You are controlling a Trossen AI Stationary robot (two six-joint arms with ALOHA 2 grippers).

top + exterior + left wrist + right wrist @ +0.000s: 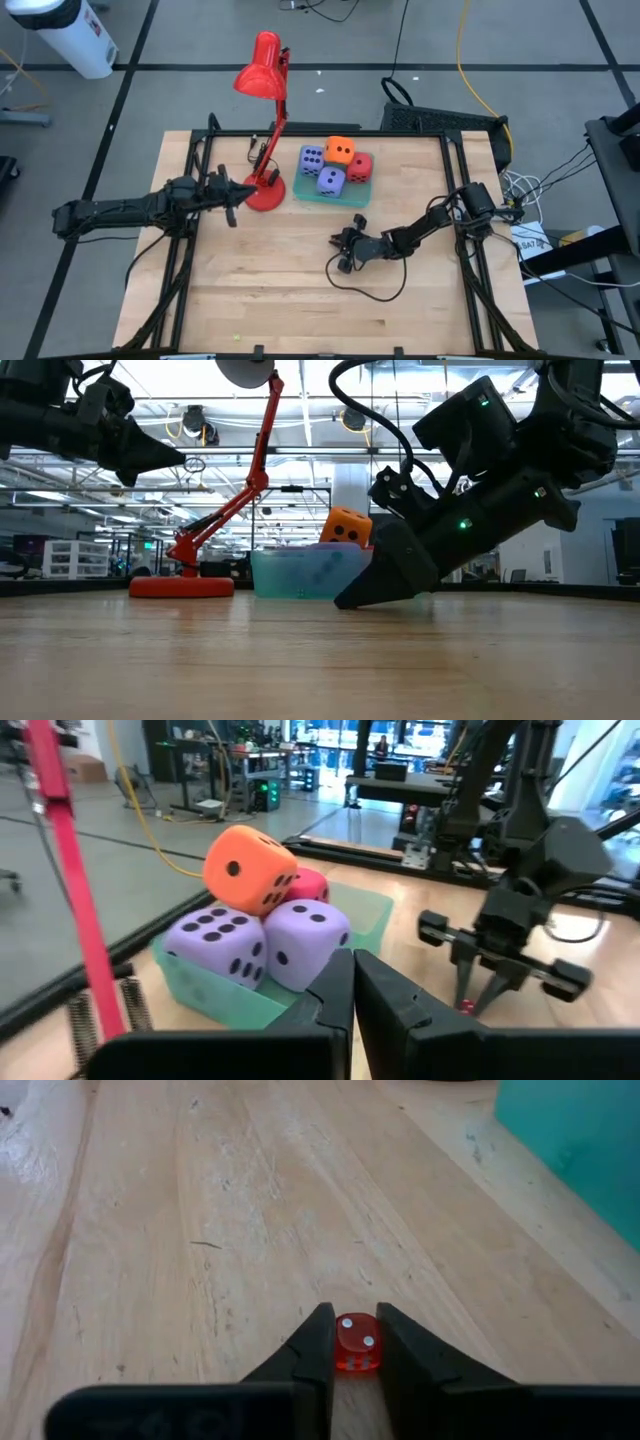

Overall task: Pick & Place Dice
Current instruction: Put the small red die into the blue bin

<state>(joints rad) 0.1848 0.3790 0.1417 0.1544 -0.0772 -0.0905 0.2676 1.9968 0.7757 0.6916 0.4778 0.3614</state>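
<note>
Four big dice [333, 165] fill the tray [335, 198]; right jaws pinch a tiny red die [354, 1343] on the worktop [280, 290], probably to lift it, while left jaws wait pressed together.

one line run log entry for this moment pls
right gripper: low at table, shut on small red die | left gripper: shut, raised beside lamp | big dice: piled on teal tray

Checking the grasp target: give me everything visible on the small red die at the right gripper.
The small red die is a tiny translucent red cube with white pips, two showing on the face toward the right wrist camera. It looks like clear plastic. It sits on the wooden table, between the fingers of the right gripper, which flank it closely; actual contact cannot be told. It lies outside the teal tray.
</note>
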